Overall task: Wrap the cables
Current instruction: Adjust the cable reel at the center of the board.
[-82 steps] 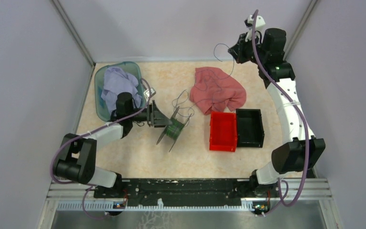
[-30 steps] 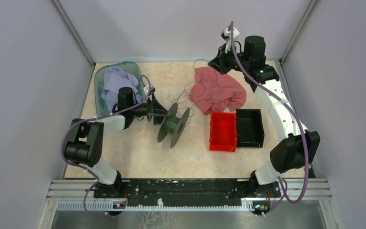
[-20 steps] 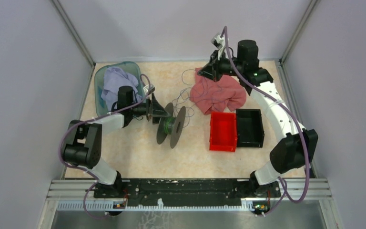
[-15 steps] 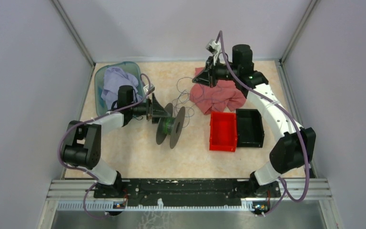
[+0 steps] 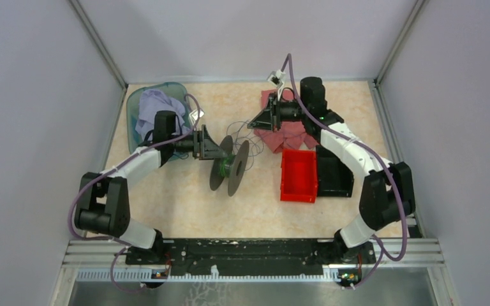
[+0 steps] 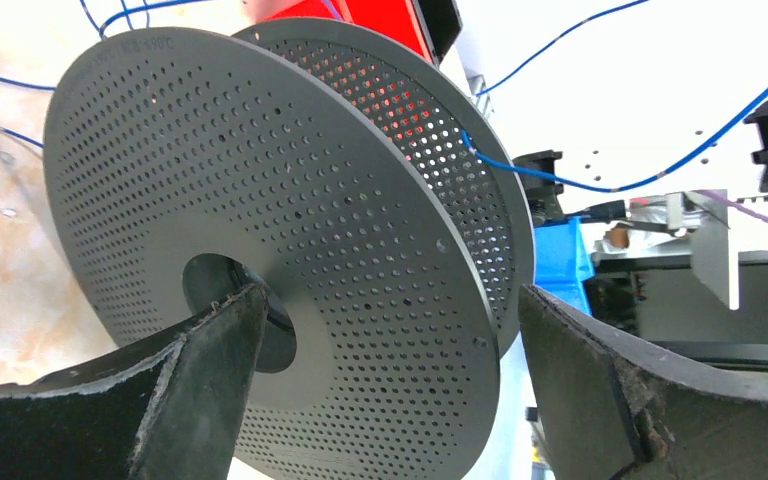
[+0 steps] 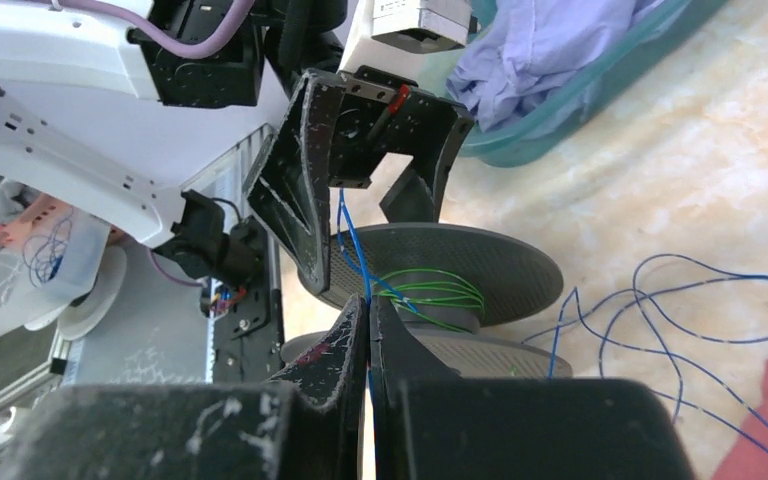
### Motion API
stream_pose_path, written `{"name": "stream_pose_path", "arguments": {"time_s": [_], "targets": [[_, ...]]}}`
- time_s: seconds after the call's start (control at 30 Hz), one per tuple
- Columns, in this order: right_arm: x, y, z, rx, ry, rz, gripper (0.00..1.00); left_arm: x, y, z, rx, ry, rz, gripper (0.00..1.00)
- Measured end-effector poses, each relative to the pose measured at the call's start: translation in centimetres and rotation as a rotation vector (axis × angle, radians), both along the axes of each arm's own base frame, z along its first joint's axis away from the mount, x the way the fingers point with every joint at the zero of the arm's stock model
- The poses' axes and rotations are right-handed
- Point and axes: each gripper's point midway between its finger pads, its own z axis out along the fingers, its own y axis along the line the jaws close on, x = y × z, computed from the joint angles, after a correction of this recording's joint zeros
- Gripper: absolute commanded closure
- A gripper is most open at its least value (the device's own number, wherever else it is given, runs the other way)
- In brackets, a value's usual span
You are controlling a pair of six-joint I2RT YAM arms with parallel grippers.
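Thin blue cables [image 5: 241,129], seemingly tangled, loop loosely.

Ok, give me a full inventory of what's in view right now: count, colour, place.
table: one, beige marbled, under everything
basket: one, teal, far left corner
lavender cloth: one, bundled in the basket
spool: one, dark grey with perforated flanges, on edge mid-table
green wire: one winding, on the spool's core
cable: thin, blue, loose loops between spool and pink cloth; strand count unclear
pink cloth: one, far centre, partly under the right arm
red bin: one, right of the spool
black bin: one, beside the red bin on its right
left gripper: open, at the spool's left flange
right gripper: shut on the cable, just beyond the spool
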Motion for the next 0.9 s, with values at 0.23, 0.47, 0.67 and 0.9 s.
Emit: {"name": "stream_pose_path", "arguments": {"time_s": [0.23,0.47,0.67,0.9], "targets": [[-0.1,1.8,-0.3,0.048,0.056,0.023,1.00,-0.2,0.7,-0.2,0.074,-0.118,0.003,0.00],[-0.3,2.1,-2.0,0.044,0.100,0.016,1.00,-0.8,1.8,-1.5,0.181,-0.206,-0.019,0.01],[-0.1,2.1,-2.5,0.041,0.107,0.009,1.00,-1.7,2.6,-1.7,0.233,-0.256,-0.043,0.04],[0.0,2.2,-2.8,0.039,0.115,0.006,1.00,-2.0,2.8,-1.8,0.253,-0.266,-0.045,0.04]]}}
